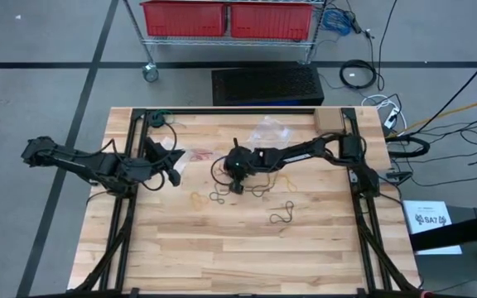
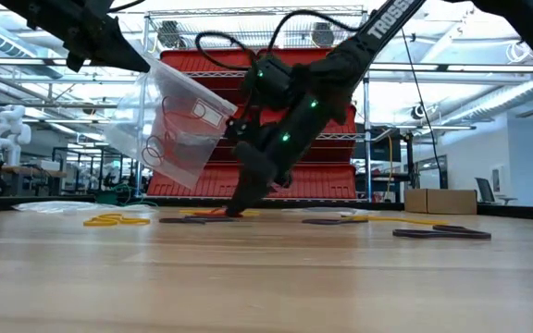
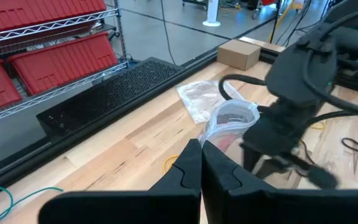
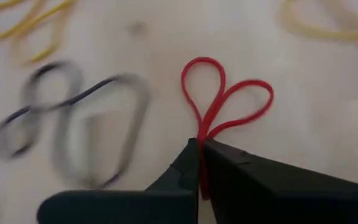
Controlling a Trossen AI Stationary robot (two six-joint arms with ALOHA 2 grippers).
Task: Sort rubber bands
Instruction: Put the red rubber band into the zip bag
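Two grippers are at work, both with fingers pressed together. At table left, the left gripper [image 1: 171,170] pinches a clear bag [image 2: 179,125] by its edge and holds it hanging in the air, mouth tilted toward the middle; a few red bands show through the plastic in the low view. Just right of that gripper, a small red cluster [image 1: 199,154] hangs in the bag. Mid-table, the right gripper [image 4: 201,149] is down at the surface, fingers closed on a red band [image 4: 224,102] that folds into two loops beyond the tips. Beside that, a black band [image 4: 73,124] lies blurred, with yellow bands [image 4: 30,22] farther off. In the high view, black bands [image 1: 219,197] sit next to the right gripper, tan loops [image 1: 263,189] right of them, and another black band [image 1: 282,216] lower right; a second clear bag [image 1: 270,129] lies flat toward the far edge. Handling judgement: bands are very light, soft and floppy, grippy rather than slick, apt to stretch, snag on neighbours or spring off the tips. Best hold is a pinch across a single strand where it lies apart from others, lifting slowly so nothing else trails along.
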